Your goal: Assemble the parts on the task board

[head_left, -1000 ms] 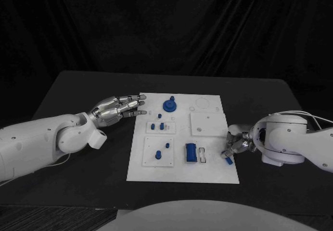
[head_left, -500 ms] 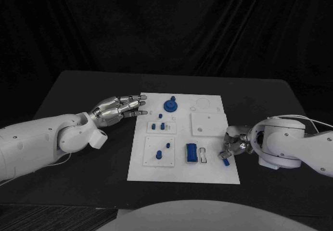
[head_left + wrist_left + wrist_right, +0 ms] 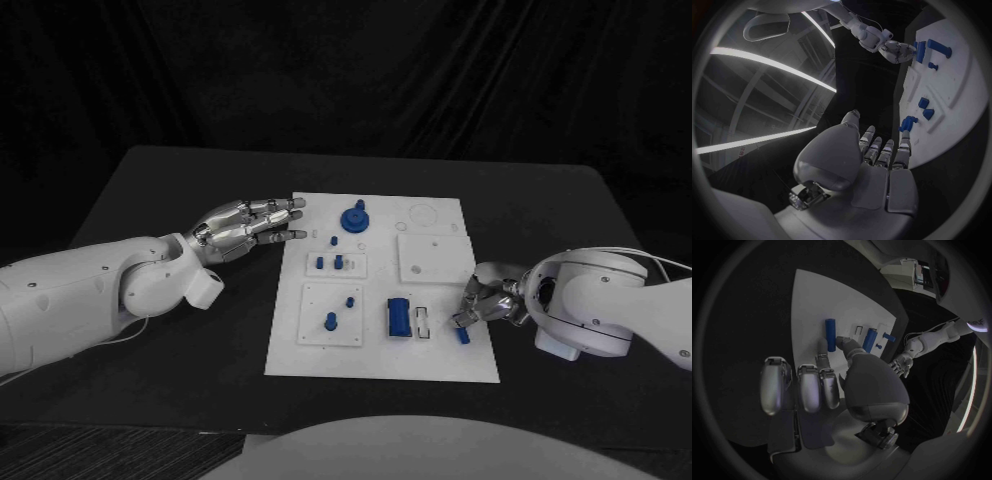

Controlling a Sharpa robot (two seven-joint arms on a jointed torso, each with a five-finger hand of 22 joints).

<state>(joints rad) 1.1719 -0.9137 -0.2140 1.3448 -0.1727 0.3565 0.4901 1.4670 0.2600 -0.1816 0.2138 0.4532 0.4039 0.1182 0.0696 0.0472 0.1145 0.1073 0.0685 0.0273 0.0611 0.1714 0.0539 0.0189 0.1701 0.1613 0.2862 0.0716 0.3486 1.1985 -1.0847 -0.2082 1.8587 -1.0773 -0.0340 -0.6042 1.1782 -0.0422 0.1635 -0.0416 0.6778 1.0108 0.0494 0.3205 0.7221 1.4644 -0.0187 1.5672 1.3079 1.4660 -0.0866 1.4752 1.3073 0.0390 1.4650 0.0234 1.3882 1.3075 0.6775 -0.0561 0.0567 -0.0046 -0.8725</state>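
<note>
While the black tabletop (image 3: 173,190) spreads wide under a dark backdrop, the flat white rectangular task board (image 3: 382,362) lies at its middle, long side running away from the robot.

Nearest the robot, on the board's right edge, the right robot hand (image 3: 483,303) on its white arm reaches in from the right. Its silver fingers are curled down onto a small blue rod-shaped part (image 3: 463,334) that sits at the board's near right rim; the right wrist view shows a fingertip and thumb meeting at the end of that rod (image 3: 831,335), so the hand is pinching it.

Just beside it towards the middle lies a larger blue rectangular block (image 3: 395,317), with a small white slotted piece (image 3: 421,322) just off its right side. Left of these, a raised white square plate (image 3: 329,315) carries two short blue pegs (image 3: 329,322).

Farther back, a smaller white plate holds a pair of blue upright pegs (image 3: 329,263), and to its right is a plain white square panel (image 3: 431,256).

Farthest on the board stands a blue round knob-shaped part (image 3: 353,217).

Off the board's far left edge, the left robot hand (image 3: 250,226) hovers released, fingers straight and slightly apart, tips at the board's rim, holding nothing.
</note>
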